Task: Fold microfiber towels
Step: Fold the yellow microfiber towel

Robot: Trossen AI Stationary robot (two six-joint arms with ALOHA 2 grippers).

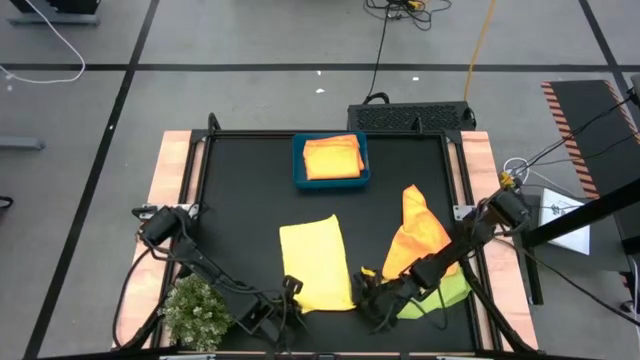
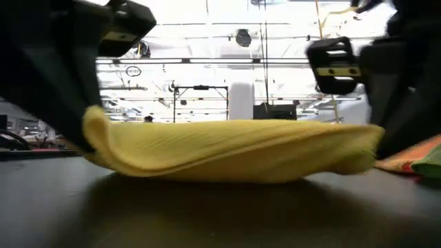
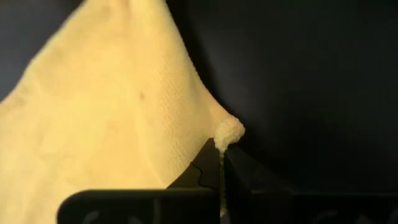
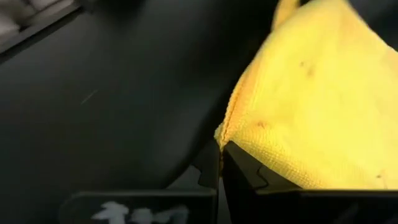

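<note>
While both arms reach in at the near edge of the black table [image 1: 250,190], the left gripper [image 1: 290,292] pinches the near-left corner of the yellow towel [image 1: 315,262]. Its wrist view shows the fingers [image 3: 239,174] closed together with a small nub of yellow cloth squeezed between their tips. The right gripper [image 1: 366,290] is at the towel's near-right corner; in its own wrist view the fingers [image 4: 245,171] are pressed together at the hemmed edge of the cloth, clamped on that corner.

The yellow towel lies folded in a long strip on the table, running from the grippers toward the blue bin [image 1: 297,170]. In the low view it [image 2: 234,148] sits low on the surface, its left end curled upward at one gripper and its right end gathered beside the other.

Right of the yellow towel, a crumpled orange towel [image 1: 415,240] lies under the right arm, with a lime green towel [image 1: 450,293] partly beneath that arm, nearer the table's front edge. Both show at the low view's right margin.

The bin stands at the far side of the table beyond the yellow towel and holds folded orange towels [image 1: 332,157]. A small bushy plant [image 1: 195,310] sits left of the yellow towel, at the table's near-left corner beside the left arm.
</note>
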